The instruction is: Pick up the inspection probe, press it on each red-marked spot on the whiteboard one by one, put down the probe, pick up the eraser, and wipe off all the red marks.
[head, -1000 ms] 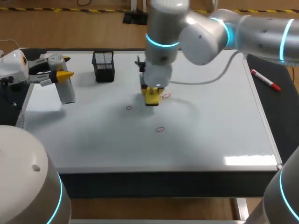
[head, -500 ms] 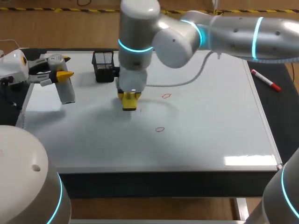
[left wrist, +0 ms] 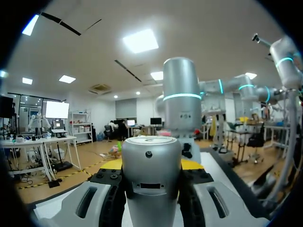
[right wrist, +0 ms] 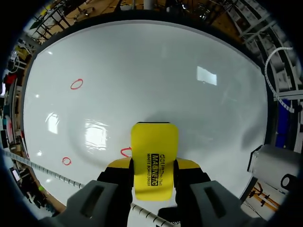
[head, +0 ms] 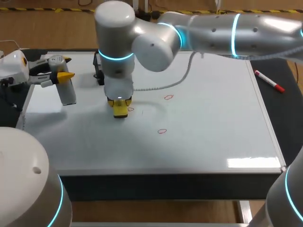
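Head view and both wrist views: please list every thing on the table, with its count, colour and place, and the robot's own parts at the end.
whiteboard: one, white, lying flat on the table
red marks: three, red rings, on the whiteboard; one is partly under the eraser
eraser: one, yellow, against the whiteboard, held in the right claw
inspection probe: one, pale grey, held at the whiteboard's left edge
mesh basket: one, black, at the whiteboard's far side, mostly hidden behind the right arm
marker: one, red and white, on the dark surface right of the whiteboard
left claw: one, yellow tips, shut on the inspection probe
right claw: one, yellow tips, shut on the eraser
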Controlling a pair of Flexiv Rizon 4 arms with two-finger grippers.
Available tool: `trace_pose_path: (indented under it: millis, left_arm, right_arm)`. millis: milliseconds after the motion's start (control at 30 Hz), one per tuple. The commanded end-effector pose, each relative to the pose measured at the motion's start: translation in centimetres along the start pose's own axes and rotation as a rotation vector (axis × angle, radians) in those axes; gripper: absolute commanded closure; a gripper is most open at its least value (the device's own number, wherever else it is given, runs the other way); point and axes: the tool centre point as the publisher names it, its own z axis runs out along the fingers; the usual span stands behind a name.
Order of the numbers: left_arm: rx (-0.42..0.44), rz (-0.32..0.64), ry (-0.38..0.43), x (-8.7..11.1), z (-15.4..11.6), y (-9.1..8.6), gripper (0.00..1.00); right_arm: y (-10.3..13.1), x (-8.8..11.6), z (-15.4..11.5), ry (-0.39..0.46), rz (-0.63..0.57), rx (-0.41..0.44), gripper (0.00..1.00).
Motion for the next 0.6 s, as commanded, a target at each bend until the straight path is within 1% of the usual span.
trace_pose_path:
  millis: [33, 300, 467, 600]
  left_arm:
    - [0.0, 0.001, -0.003, 0.1, 0.0, -0.1, 1.0]
    - [0.0, 0.001, -0.003, 0.1, 0.0, -0.1, 1.0]
    - [0.0, 0.001, -0.003, 0.1, 0.0, -0.1, 1.0]
    - [0.0, 0.001, -0.003, 0.1, 0.0, -0.1, 1.0]
  right_arm:
    - [-0.3, -0.2, 0.2, 0.04, 0.0, -0.004, 1.0]
    - [-0.2, 0.4, 1.0, 0.024, 0.005, -0.012, 1.0]
    - [-0.1, 0.8, 1.3, 0.03, 0.008, -0.017, 1.0]
    - [-0.2, 1.6, 1.5, 0.031, 0.014, -0.019, 1.0]
